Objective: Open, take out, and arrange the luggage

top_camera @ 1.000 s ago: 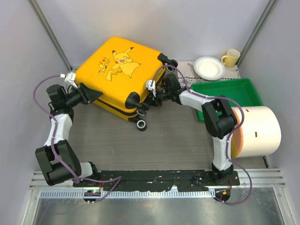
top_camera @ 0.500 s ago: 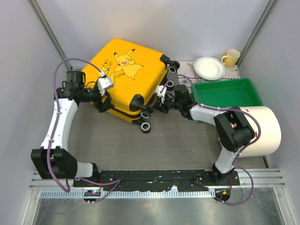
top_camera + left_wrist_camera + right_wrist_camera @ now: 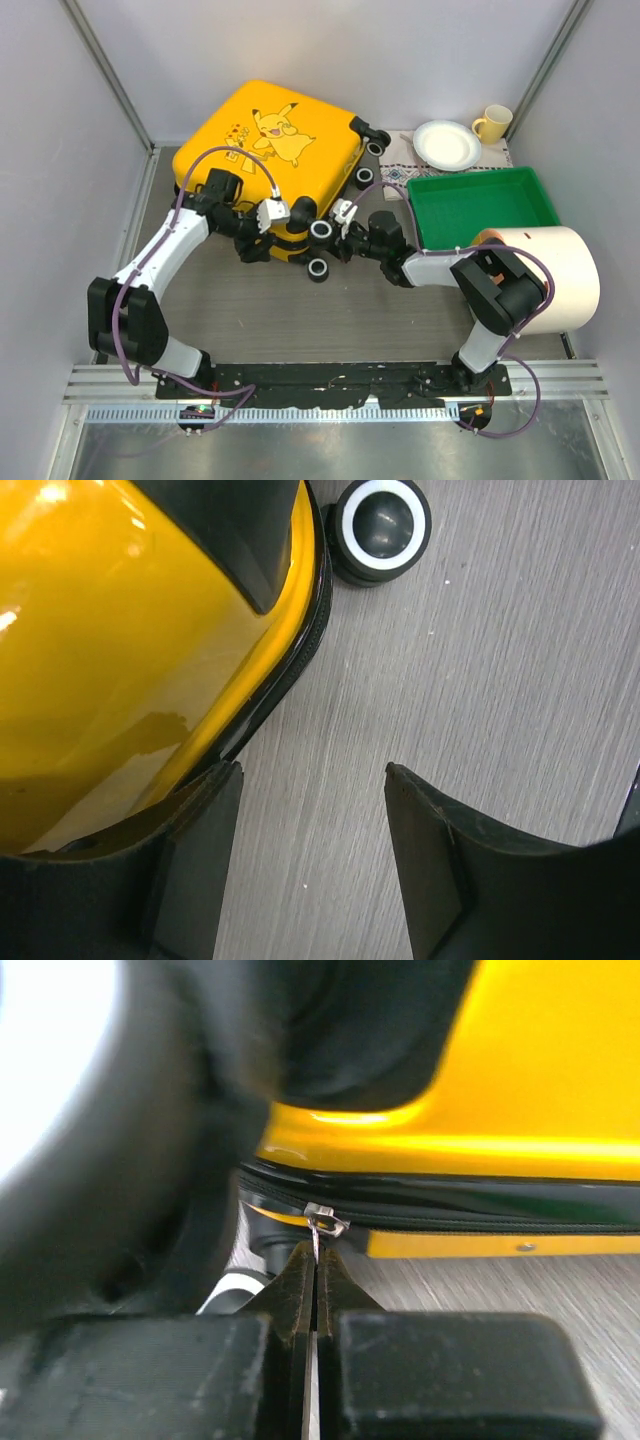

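The yellow luggage (image 3: 270, 150) with its Pikachu print lies flat at the back of the table, lid shut, wheels (image 3: 320, 268) toward the front right. My right gripper (image 3: 336, 238) is low at the wheel corner. In the right wrist view the gripper (image 3: 315, 1256) is shut on the small metal zipper pull (image 3: 326, 1220) of the black zipper trim. My left gripper (image 3: 278, 248) sits at the luggage's near edge. In the left wrist view the gripper (image 3: 312, 780) is open over bare table, its left finger (image 3: 205, 820) against the yellow shell (image 3: 120, 630), a wheel (image 3: 381, 525) ahead.
A green tray (image 3: 480, 205) stands right of the luggage, with a large cream cylinder (image 3: 550, 280) lying in front of it. A white plate (image 3: 447, 143) and a yellow cup (image 3: 492, 122) sit at the back right. Grey walls close in on both sides.
My left arm swung from the luggage's left side round to its near edge, and its jaws opened. My right gripper drew nearer along the zipper line, still shut. The luggage shifted slightly.
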Robot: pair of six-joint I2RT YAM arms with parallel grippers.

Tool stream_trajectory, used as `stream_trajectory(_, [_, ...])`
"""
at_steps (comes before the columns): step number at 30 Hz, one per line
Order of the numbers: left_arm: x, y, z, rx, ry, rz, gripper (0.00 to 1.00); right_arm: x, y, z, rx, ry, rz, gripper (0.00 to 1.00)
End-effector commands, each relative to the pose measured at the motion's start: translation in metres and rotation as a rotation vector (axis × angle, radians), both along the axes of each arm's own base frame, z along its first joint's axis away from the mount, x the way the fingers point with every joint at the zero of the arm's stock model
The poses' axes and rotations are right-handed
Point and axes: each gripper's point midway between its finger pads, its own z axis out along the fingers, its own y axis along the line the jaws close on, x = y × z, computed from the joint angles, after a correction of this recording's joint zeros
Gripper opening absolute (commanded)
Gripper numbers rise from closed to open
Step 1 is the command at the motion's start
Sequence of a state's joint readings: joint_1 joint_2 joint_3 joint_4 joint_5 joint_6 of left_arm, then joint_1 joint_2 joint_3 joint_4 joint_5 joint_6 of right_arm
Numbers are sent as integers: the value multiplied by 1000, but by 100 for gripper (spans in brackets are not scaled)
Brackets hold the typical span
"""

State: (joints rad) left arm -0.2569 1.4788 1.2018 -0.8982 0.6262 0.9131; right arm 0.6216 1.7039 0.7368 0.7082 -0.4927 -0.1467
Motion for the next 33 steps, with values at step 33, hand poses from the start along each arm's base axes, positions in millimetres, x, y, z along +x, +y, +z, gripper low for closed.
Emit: stream_trajectory(33, [49, -57, -7, -286, 61, 353, 50, -99, 75, 78, 319, -302, -44, 1])
